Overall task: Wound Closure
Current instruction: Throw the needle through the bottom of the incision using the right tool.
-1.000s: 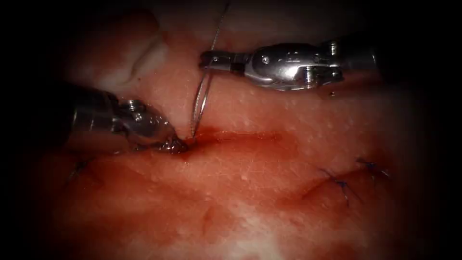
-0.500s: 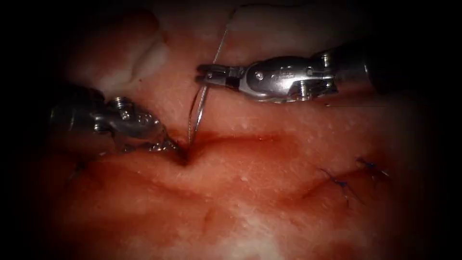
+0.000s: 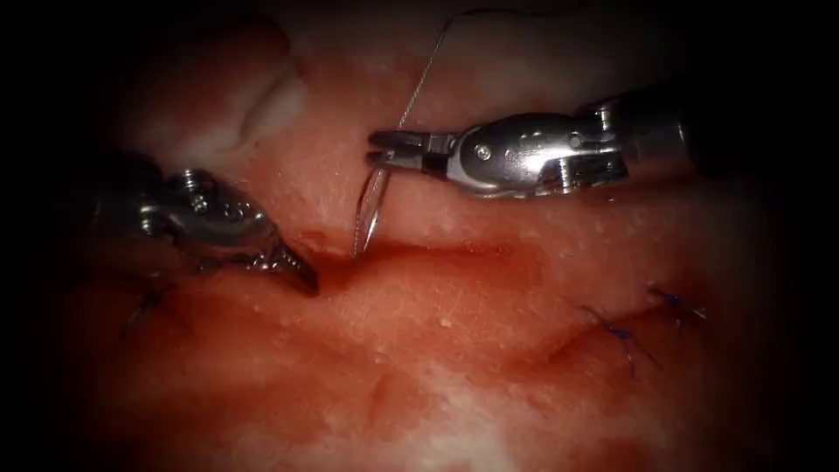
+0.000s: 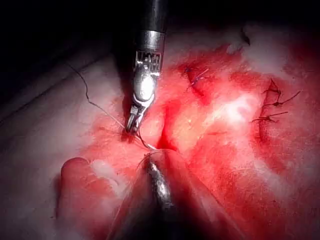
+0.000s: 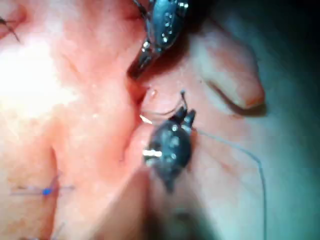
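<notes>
**A:** Endoscope first. What has changed?

**B:** My left tool has let go of the cut's left end. A second ago its tip was buried in the lip there; now it sits just left of the cut with its jaws pressed together on nothing, as far as I can judge. My right tool has come down slightly toward the cut, jaws pinching the needle near its blunt end. The tissue has relaxed, so I judge the needle is no longer being steered into a held edge.

**A:** Which way does the needle lie?

**B:** Its long axis runs steeply down from my jaws to the cut. The point hangs just above the cut's upper lip; I cannot tell whether it touches. The thread trails up and away from the cut.

**A:** Left wrist view?

**B:** The right tool stands beside the cut, thread running off.

**A:** Right wrist view?

**B:** My right tool holds the needle, which arcs toward the cut; the left tool lies just beyond.
</notes>
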Controlling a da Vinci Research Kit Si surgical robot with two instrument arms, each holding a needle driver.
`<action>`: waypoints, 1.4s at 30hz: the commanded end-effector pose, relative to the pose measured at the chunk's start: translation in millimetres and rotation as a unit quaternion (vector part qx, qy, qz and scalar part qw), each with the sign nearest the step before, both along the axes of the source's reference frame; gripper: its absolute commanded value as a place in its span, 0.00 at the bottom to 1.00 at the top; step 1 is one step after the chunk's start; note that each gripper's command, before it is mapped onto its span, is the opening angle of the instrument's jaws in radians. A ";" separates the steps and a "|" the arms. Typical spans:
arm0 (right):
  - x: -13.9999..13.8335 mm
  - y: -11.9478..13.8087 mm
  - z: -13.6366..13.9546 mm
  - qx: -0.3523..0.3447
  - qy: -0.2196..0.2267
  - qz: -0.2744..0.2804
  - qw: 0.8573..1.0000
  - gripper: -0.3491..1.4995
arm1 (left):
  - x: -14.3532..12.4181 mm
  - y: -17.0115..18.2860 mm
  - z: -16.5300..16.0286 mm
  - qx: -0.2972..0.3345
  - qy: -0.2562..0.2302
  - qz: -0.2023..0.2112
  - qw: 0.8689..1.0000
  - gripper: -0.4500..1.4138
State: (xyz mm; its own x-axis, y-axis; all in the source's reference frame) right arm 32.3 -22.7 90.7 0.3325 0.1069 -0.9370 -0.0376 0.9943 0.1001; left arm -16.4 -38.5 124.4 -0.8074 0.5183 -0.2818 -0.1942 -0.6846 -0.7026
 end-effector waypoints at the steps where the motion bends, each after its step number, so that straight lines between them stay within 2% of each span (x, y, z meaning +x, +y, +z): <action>1: 0.7 -0.2 0.4 0.000 0.001 0.000 1.000 0.00 | -0.7 -0.2 0.7 0.000 0.000 0.000 1.000 0.27; 7: 1.0 -0.2 0.2 0.001 0.000 -0.001 1.000 0.00 | -1.4 -0.5 0.9 -0.003 0.001 -0.001 1.000 0.26; 13: 1.9 -0.5 -0.5 0.011 0.018 -0.025 0.999 0.00 | -2.1 -1.1 1.3 -0.009 0.001 0.001 1.000 0.25; 22: 2.0 -0.3 -1.1 0.027 0.026 -0.028 0.999 0.00 | -3.4 -2.7 3.3 -0.003 0.000 0.009 1.000 0.23; 27: 2.0 -0.1 -1.2 0.030 0.027 -0.026 0.999 0.00 | -3.3 -2.9 4.1 -0.002 -0.003 0.012 1.000 0.23; 34: 2.1 0.2 -1.4 0.037 0.030 -0.022 0.999 0.00 | -2.7 -2.8 3.6 0.000 -0.003 0.017 1.000 0.23; 42: 2.6 0.0 -1.5 0.046 0.031 -0.021 0.998 0.00 | -2.6 -2.5 1.4 -0.002 -0.003 0.016 1.000 0.23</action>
